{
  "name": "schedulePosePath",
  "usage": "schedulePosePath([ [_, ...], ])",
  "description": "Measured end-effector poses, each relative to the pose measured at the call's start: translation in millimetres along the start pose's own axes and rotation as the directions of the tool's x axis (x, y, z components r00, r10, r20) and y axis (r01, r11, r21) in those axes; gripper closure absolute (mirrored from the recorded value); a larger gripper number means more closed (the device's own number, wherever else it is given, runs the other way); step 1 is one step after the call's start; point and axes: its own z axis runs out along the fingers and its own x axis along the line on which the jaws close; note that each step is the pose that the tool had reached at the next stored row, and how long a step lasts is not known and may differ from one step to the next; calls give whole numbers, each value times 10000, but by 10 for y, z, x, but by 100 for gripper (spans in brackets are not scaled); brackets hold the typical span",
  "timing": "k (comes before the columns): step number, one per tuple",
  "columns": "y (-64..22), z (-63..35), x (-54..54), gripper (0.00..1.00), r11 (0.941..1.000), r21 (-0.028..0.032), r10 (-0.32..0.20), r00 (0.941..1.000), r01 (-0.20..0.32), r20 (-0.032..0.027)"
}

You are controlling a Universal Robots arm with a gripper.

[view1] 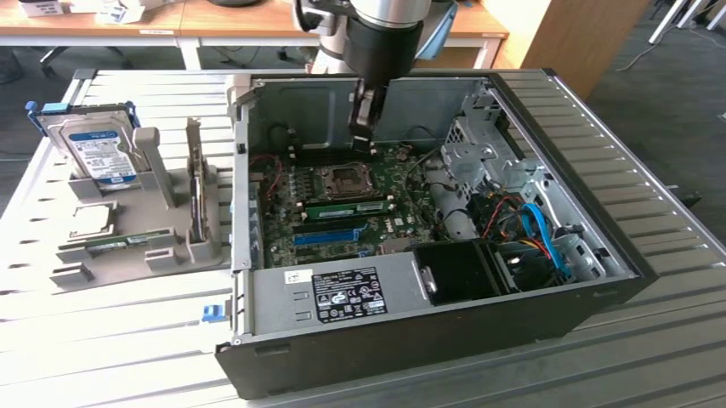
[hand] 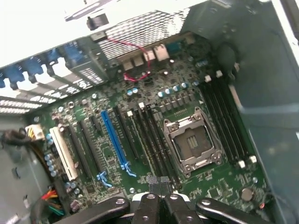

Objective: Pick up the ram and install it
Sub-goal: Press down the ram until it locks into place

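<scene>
Near the table's (view1: 114, 340) edge on the exterior view's left, a grey holder (view1: 153, 229) is carrying a hard drive (view1: 100, 149) upright at its far end. The ram (view1: 119, 244) is lying low in a slot on the holder's near side, a thin green stick well apart from the arm.

Further right, the open computer case (view1: 454, 340) is taking up the middle of the table. The pincer (view1: 360, 140) is hanging inside it over the far part of the motherboard (hand: 140, 93), fingers pressed together and pinching nothing. In the wrist view, the pincer (hand: 159, 179) is looking down on the blue expansion slot (hand: 114, 140) and the empty CPU socket (hand: 191, 142). Another green stick (view1: 346, 206) seems to be sitting already in a memory slot just beside that socket, though I cannot tell how firmly.

Judging from this, the pick-up is not yet done, so the care belongs there. The fingers should be spreading before they are reaching the holder and closing on the stick's long flat faces, not on its chips. The lift should be running straight out of the slot, keeping clear of the upright drive.
</scene>
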Motion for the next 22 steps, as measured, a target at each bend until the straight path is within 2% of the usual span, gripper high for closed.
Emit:
schedulePosePath([
  [3, 0, 1, 0, 89, 9985, 16, 550, 9985, -550, 25],
  [6, 0, 3, 0, 89, 9941, 31, 1086, 9941, -1087, 50],
  [11, 0, 6, 0, 89, 9801, 53, 1984, 9801, -1985, 94],
  [13, 0, 7, 0, 89, 9723, 60, 2334, 9723, -2335, 112],
  [17, 0, 9, 0, 89, 9525, 74, 3042, 9525, -3043, 150],
  [22, 0, 11, 0, 89, 9210, 86, 3893, 9209, -3895, 198],
])
